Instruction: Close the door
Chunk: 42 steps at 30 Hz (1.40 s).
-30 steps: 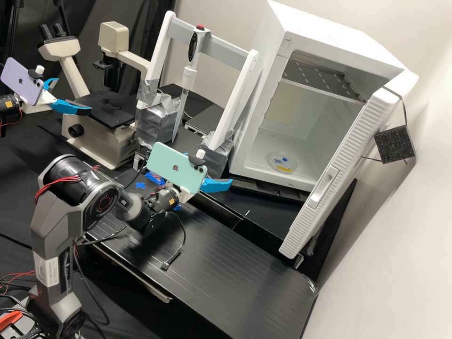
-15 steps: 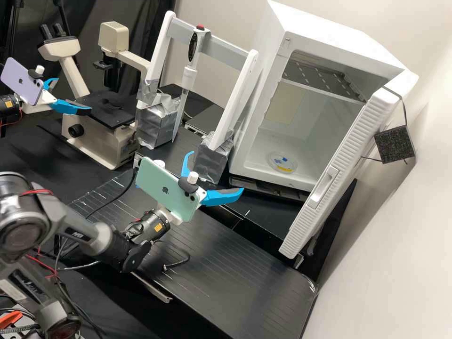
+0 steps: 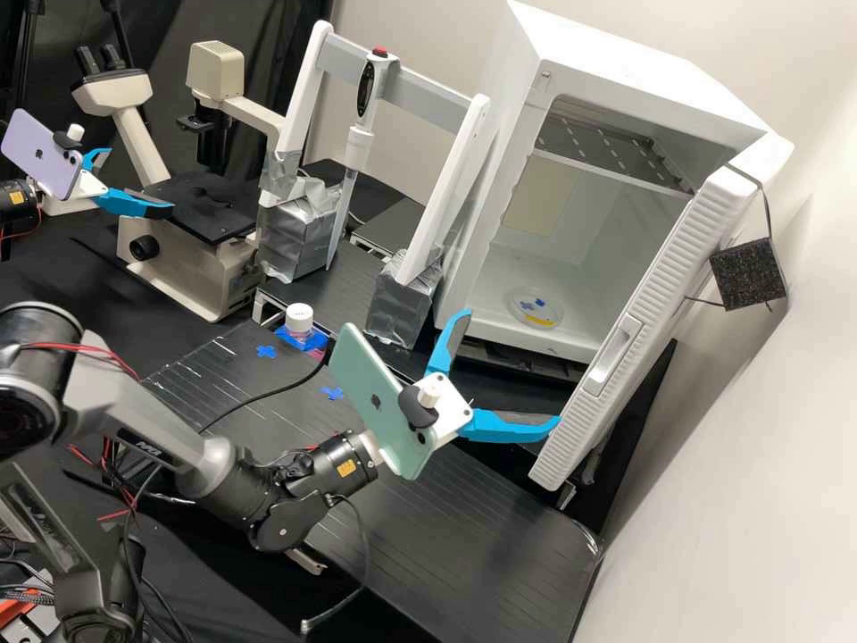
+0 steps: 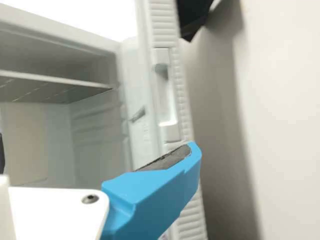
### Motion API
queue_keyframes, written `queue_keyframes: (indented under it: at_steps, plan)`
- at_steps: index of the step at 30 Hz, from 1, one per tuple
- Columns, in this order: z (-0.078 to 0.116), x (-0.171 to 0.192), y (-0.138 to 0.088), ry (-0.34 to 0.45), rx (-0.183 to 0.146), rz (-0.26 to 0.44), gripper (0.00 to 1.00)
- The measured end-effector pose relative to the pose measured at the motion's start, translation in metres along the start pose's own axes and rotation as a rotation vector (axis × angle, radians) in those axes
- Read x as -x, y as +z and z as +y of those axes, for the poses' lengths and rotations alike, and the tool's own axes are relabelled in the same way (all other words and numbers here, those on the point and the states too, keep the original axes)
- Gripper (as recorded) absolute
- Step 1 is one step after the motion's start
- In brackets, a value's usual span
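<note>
In the high view, my pincer (image 3: 510, 369), fingers spread, has swung toward four o'clock, bringing one fingertip beside the door (image 3: 666, 277), standing open at my two o'clock; a closing push seems next.

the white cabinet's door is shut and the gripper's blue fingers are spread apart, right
Not quite: the door is open, not shut. The high view shows it swung out from the white cabinet, with the shelf inside in plain sight. The rest is right: the gripper has its blue fingers spread apart.
</note>
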Motion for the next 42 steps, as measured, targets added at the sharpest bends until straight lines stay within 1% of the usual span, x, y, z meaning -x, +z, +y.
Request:
queue_keyframes:
  at_steps: [2, 9, 10, 14, 19, 21, 23, 27, 29, 32, 33, 34, 37, 39, 41, 42]
  plan:
    - [0.001, -0.008, 0.006, 0.015, 0.006, -0.014, 1.00]
    - [-0.001, -0.041, 0.030, 0.047, 0.063, -0.053, 1.00]
    - [-0.002, -0.045, 0.032, 0.047, 0.060, -0.053, 1.00]
    - [-0.003, -0.056, 0.038, 0.049, 0.073, -0.067, 1.00]
    - [-0.009, -0.063, 0.043, 0.022, 0.064, -0.090, 1.00]
    - [-0.012, -0.066, 0.044, 0.009, 0.051, -0.098, 1.00]
    - [-0.017, -0.071, 0.043, -0.019, 0.030, -0.093, 1.00]
    - [-0.024, -0.075, 0.046, -0.061, 0.023, -0.104, 1.00]
    - [-0.025, -0.075, 0.047, -0.065, 0.010, -0.107, 1.00]
    - [-0.025, -0.075, 0.048, -0.067, 0.000, -0.107, 1.00]
    - [-0.025, -0.075, 0.048, -0.066, -0.014, -0.108, 1.00]
    - [-0.026, -0.075, 0.048, -0.068, -0.020, -0.108, 1.00]
    - [-0.026, -0.069, 0.044, -0.080, -0.039, -0.100, 1.00]
    - [-0.025, -0.063, 0.040, -0.097, -0.045, -0.093, 1.00]
    - [-0.024, -0.055, 0.033, -0.108, -0.048, -0.075, 1.00]
    - [-0.023, -0.050, 0.029, -0.110, -0.058, -0.062, 1.00]
